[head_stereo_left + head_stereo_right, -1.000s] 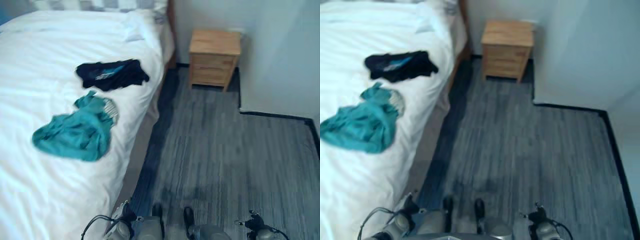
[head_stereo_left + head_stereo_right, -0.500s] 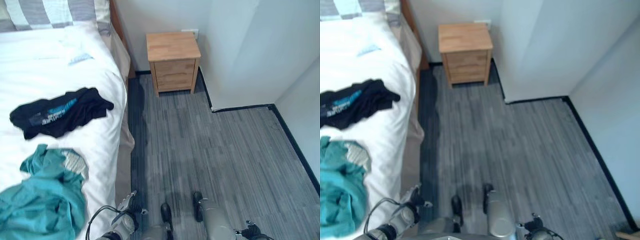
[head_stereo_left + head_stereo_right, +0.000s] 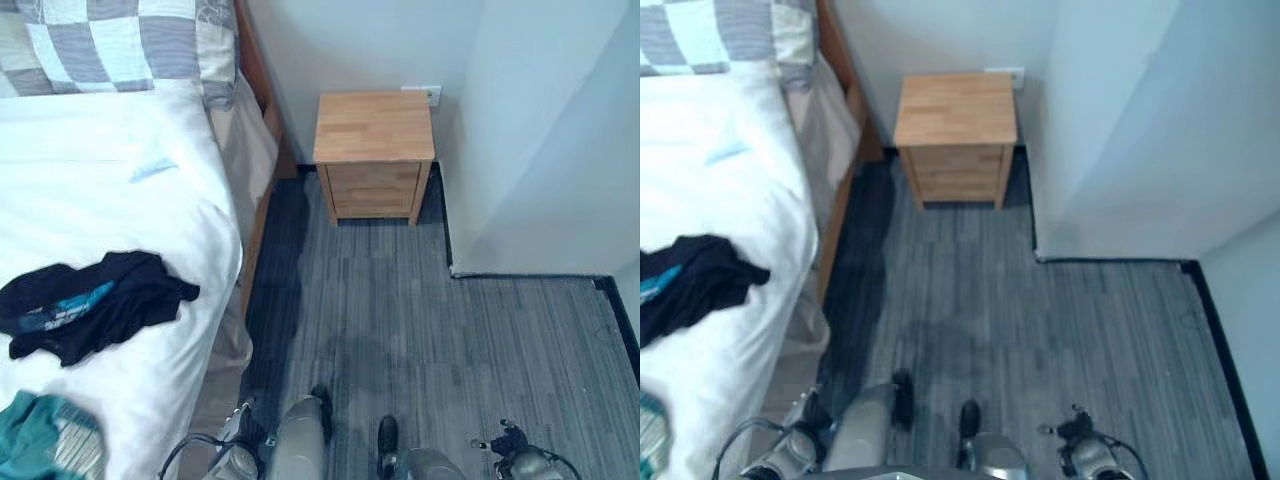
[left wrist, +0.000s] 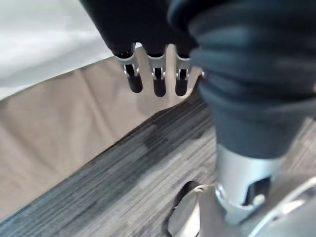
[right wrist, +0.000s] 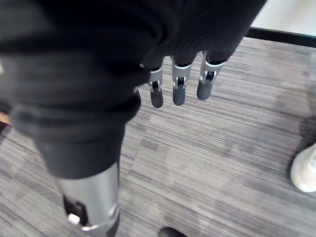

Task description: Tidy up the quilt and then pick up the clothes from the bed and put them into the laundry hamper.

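Note:
A black garment lies crumpled on the white quilt near the bed's right edge. The corner of a teal garment lies nearer to me on the quilt. My left hand hangs low beside the bed's beige side panel, its fingers straight and holding nothing. My right hand hangs over the grey floor, fingers straight and empty. Both hands are well away from the clothes.
A checked pillow lies at the head of the bed. A wooden nightstand stands against the wall beyond the bed. White walls form a corner to the right. A white shoe shows beside my right hand.
The camera has swung, so the bed has slid toward the left and bottom edges and the nightstand is more central. The clothes lie as before. Both hands still hang down.

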{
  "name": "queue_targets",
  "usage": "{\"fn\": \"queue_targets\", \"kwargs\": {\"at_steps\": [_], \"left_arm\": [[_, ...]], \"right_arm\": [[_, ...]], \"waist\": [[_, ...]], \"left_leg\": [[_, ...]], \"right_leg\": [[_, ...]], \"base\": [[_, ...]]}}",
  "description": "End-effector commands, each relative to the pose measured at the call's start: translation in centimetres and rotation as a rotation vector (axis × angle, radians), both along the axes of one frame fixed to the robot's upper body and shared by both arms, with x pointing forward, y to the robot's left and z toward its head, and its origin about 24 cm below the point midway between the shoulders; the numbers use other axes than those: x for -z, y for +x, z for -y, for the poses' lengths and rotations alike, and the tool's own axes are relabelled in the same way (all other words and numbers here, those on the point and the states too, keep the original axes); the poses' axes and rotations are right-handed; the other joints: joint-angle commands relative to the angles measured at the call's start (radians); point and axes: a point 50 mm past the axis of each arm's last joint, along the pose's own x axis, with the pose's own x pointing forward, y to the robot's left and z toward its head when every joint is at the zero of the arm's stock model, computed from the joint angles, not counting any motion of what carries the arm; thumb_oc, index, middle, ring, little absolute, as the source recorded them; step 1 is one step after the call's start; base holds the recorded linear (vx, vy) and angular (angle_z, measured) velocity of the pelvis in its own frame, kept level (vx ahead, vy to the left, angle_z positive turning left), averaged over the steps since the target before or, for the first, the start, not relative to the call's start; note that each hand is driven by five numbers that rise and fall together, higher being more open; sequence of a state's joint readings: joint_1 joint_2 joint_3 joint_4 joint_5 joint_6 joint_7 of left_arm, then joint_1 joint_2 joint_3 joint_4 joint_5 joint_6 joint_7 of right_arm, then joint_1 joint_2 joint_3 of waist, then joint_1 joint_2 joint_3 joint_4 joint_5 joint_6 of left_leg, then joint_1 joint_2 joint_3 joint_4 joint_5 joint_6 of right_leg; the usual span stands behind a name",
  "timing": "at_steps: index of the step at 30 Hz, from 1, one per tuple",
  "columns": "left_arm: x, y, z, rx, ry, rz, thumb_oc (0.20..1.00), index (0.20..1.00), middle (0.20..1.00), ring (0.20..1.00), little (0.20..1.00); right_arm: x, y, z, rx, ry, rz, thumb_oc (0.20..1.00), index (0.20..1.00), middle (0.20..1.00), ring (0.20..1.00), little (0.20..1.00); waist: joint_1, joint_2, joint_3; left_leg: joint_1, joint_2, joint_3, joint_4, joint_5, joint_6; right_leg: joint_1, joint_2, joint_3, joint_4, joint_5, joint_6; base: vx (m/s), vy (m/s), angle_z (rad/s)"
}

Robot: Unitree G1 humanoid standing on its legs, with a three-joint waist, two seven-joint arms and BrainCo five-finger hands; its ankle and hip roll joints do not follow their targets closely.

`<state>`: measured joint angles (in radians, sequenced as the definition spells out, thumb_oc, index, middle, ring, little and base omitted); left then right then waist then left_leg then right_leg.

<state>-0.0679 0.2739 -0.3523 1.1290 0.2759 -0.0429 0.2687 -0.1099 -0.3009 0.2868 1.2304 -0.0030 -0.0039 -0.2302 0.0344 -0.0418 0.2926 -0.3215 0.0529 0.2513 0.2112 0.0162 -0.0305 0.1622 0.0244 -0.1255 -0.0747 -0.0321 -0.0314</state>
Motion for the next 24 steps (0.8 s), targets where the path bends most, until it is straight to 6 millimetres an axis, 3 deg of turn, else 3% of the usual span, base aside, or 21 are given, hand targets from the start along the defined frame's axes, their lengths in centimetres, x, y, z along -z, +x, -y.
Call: {"fn": "queue_targets", "kwargs": {"at_steps": [1,2,3,4,5,6,7,8,9,10,11,12,13,15,16,19,21,22,23,24], "left_arm": [[-0.2,1.4,1.5,-0.033,-0.055,0.040,1.000,1.000,1.000,1.000,1.000],[-0.1,1.1,1.3,-0.041,-0.055,0.031,1.000,1.000,1.000,1.000,1.000],[0.4,-0.2,0.8,-0.092,-0.061,-0.008,1.000,1.000,1.000,1.000,1.000],[0.7,-1.3,0.3,-0.111,-0.051,-0.044,1.000,1.000,1.000,1.000,1.000],[0.9,-2.1,0.0,-0.141,-0.048,-0.067,1.000,1.000,1.000,1.000,1.000],[1.1,-2.7,-0.4,-0.152,-0.041,-0.092,1.000,1.000,1.000,1.000,1.000],[1.1,-3.1,-1.0,-0.165,-0.025,-0.110,1.000,1.000,1.000,1.000,1.000],[0.8,-2.7,-1.9,-0.173,0.006,-0.096,1.000,1.000,1.000,1.000,1.000],[0.8,-2.7,-1.9,-0.174,0.006,-0.096,1.000,1.000,1.000,1.000,1.000],[0.5,-2.1,-2.2,-0.180,0.014,-0.070,1.000,1.000,1.000,1.000,1.000],[0.3,-1.6,-2.3,-0.174,0.014,-0.052,1.000,1.000,1.000,1.000,1.000],[0.3,-1.6,-2.3,-0.174,0.014,-0.052,1.000,1.000,1.000,1.000,1.000],[-0.1,-0.6,-2.2,-0.145,0.017,-0.013,1.000,1.000,1.000,1.000,1.000],[-0.5,0.6,-2.0,-0.103,0.020,0.018,1.000,1.000,1.000,1.000,1.000],[-0.7,1.3,-1.9,-0.073,0.021,0.028,1.000,1.000,1.000,1.000,1.000],[-0.8,1.2,-2.6,-0.080,0.042,0.009,1.000,1.000,1.000,1.000,1.000],[-0.6,0.4,-2.8,-0.086,0.039,-0.005,1.000,1.000,1.000,1.000,1.000],[-0.4,-0.4,-3.1,-0.109,0.039,-0.012,1.000,1.000,1.000,1.000,1.000],[-0.4,-0.4,-3.1,-0.109,0.040,-0.012,1.000,1.000,1.000,1.000,1.000],[-0.7,-0.3,-3.5,-0.142,0.047,0.011,1.000,1.000,1.000,1.000,1.000]], "right_arm": [[0.1,-1.5,0.9,-0.008,-0.032,-0.026,1.000,1.000,1.000,1.000,1.000],[0.3,-1.8,0.7,0.000,-0.028,-0.034,1.000,1.000,1.000,1.000,1.000],[0.5,-2.1,0.5,-0.003,-0.018,-0.053,1.000,1.000,1.000,1.000,1.000],[0.8,-2.9,0.1,-0.003,-0.003,-0.074,1.000,1.000,1.000,1.000,1.000],[1.0,-3.1,-0.3,-0.001,0.009,-0.077,1.000,1.000,1.000,1.000,1.000],[1.1,-3.3,-0.5,0.001,0.016,-0.079,1.000,1.000,1.000,1.000,1.000],[1.1,-3.4,-0.7,0.007,0.023,-0.077,1.000,1.000,1.000,1.000,1.000],[1.0,-2.8,-0.9,0.020,0.037,-0.045,1.000,1.000,1.000,1.000,1.000],[1.0,-2.8,-0.9,0.020,0.036,-0.045,1.000,1.000,1.000,1.000,1.000],[0.8,-2.2,-1.0,0.015,0.038,-0.020,1.000,1.000,1.000,1.000,1.000],[0.7,-2.0,-1.1,0.016,0.044,-0.009,1.000,1.000,1.000,1.000,1.000],[0.7,-2.0,-1.1,0.016,0.044,-0.009,1.000,1.000,1.000,1.000,1.000],[0.5,-1.4,-1.3,0.018,0.053,0.022,1.000,1.000,1.000,1.000,1.000],[0.3,-0.8,-1.3,0.025,0.065,0.042,1.000,1.000,1.000,1.000,1.000],[0.3,-0.6,-1.4,0.042,0.077,0.046,1.000,1.000,1.000,1.000,1.000],[0.2,-0.5,-1.1,0.037,0.066,0.046,1.000,1.000,1.000,1.000,1.000],[-0.6,1.0,-1.1,-0.001,0.060,0.112,1.000,1.000,1.000,1.000,1.000],[-2.4,3.6,-1.4,-0.091,0.045,0.242,1.000,1.000,1.000,1.000,1.000],[-2.4,3.6,-1.4,-0.091,0.045,0.242,1.000,1.000,1.000,1.000,1.000],[-3.6,4.9,-1.1,-0.126,0.022,0.319,1.000,1.000,1.000,1.000,1.000]], "waist": [[0.011,0.046,-0.002],[0.008,0.045,-0.014],[0.023,0.038,-0.037],[0.035,0.027,-0.044],[0.051,0.006,-0.049],[0.055,-0.015,-0.044],[0.051,-0.031,-0.036],[0.032,-0.022,-0.016],[0.030,-0.024,-0.016],[0.024,-0.008,-0.004],[0.012,-0.004,0.007],[0.012,-0.004,0.007],[-0.008,0.009,0.024],[-0.037,0.006,0.024],[-0.066,-0.009,0.017],[-0.079,-0.025,0.011],[-0.079,-0.036,0.010],[-0.084,-0.040,0.026],[-0.085,-0.041,0.023],[-0.085,-0.044,0.037]], "left_leg": [[0.115,0.065,0.290,-0.170,-0.013,-0.038],[0.135,0.082,0.365,-0.184,-0.003,-0.030],[0.160,0.077,0.386,-0.188,0.012,-0.009],[0.171,0.050,0.355,-0.186,0.004,0.017],[0.172,0.021,0.327,-0.172,-0.012,0.037],[0.180,-0.001,0.316,-0.154,-0.043,0.063],[0.198,-0.019,0.297,-0.134,-0.072,0.082],[0.252,-0.025,0.239,-0.136,-0.099,0.099],[0.251,-0.029,0.239,-0.136,-0.100,0.100],[0.290,-0.029,0.186,-0.156,-0.107,0.099],[0.315,-0.036,0.137,-0.178,-0.106,0.095],[0.315,-0.036,0.137,-0.178,-0.106,0.095],[0.331,-0.028,0.056,-0.203,-0.077,0.080],[0.344,-0.049,-0.044,-0.220,-0.077,0.059],[0.353,-0.080,-0.140,-0.221,-0.085,0.049],[0.355,-0.096,-0.199,-0.207,-0.113,0.045],[0.336,-0.116,-0.223,-0.106,-0.170,0.024],[0.278,-0.105,-0.189,0.046,-0.201,-0.013],[0.274,-0.106,-0.189,0.045,-0.199,-0.013],[0.228,-0.069,-0.128,0.127,-0.195,-0.032]], "right_leg": [[0.044,-0.079,-0.048,0.059,-0.218,0.129],[0.054,-0.069,-0.069,0.076,-0.222,0.134],[0.073,-0.054,-0.094,0.119,-0.219,0.144],[0.062,-0.068,-0.115,0.194,-0.218,0.162],[0.042,-0.086,-0.135,0.303,-0.187,0.197],[0.012,-0.114,-0.151,0.438,-0.122,0.254],[-0.032,-0.141,-0.145,0.555,-0.032,0.289],[-0.138,-0.169,-0.099,0.731,0.026,0.288],[-0.142,-0.173,-0.099,0.740,0.021,0.288],[-0.207,-0.183,-0.077,0.762,-0.006,0.270],[-0.241,-0.192,-0.057,0.741,-0.037,0.248],[-0.241,-0.192,-0.057,0.741,-0.037,0.248],[-0.282,-0.148,0.002,0.606,-0.078,0.196],[-0.273,-0.100,0.140,0.370,-0.106,0.184],[-0.293,-0.033,0.327,0.238,-0.080,0.193],[-0.299,-0.025,0.373,0.168,-0.039,0.192],[-0.273,-0.069,0.316,0.158,-0.034,0.188],[-0.235,-0.082,0.287,0.139,-0.037,0.164],[-0.239,-0.083,0.287,0.138,-0.035,0.164],[-0.220,-0.101,0.249,0.128,-0.034,0.153]], "base": [[0.58,0.057,-0.10],[0.61,0.068,0.22],[0.61,0.072,0.51],[0.63,0.100,0.55],[0.48,0.086,0.49],[0.49,0.080,0.66],[0.55,0.033,1.78],[0.41,0.008,2.22],[0.40,-0.024,2.21],[0.24,-0.044,2.03],[0.24,-0.045,1.71],[0.21,-0.171,1.74],[0.24,-0.231,1.07],[0.37,-0.291,1.54],[0.30,-0.213,2.54],[0.26,-0.246,3.13],[0.23,-0.243,1.81],[0.13,-0.192,0.57],[0.07,-0.165,1.29],[0.02,-0.074,1.35]]}}
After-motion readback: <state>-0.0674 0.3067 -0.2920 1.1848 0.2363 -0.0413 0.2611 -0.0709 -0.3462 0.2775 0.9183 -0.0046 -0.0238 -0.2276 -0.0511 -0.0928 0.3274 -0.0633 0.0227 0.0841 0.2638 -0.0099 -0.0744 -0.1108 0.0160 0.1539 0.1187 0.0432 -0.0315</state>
